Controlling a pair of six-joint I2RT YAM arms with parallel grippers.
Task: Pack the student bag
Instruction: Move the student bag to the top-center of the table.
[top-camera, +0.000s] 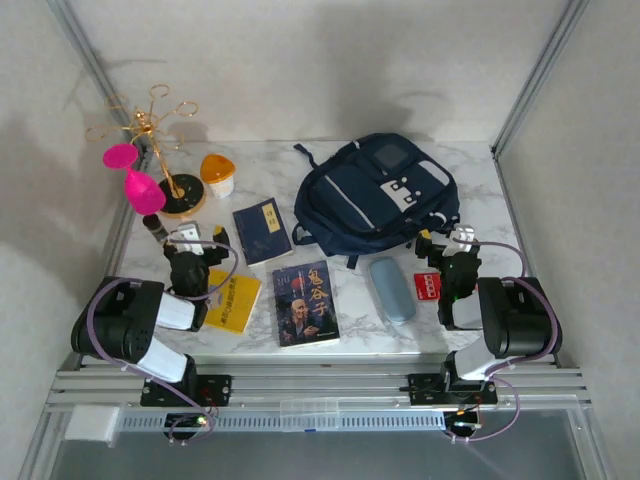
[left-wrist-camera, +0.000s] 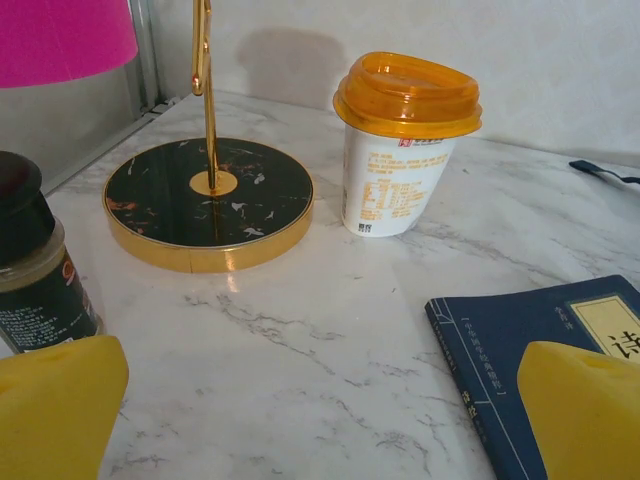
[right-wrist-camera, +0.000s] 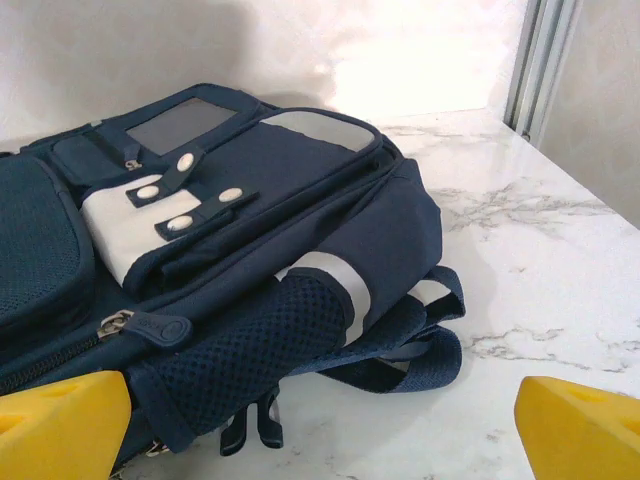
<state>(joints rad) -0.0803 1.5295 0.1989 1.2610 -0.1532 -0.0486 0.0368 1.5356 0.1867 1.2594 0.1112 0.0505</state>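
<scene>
Left gripper (left-wrist-camera: 320, 420) and right gripper (right-wrist-camera: 320, 430), both spread empty, only the right one near the student bag (top-camera: 375, 195), should first unzip it fully.

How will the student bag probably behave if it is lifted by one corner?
The student bag is soft fabric lying flat, so it would likely sag and fold. Its loose straps may trail or snag.
</scene>
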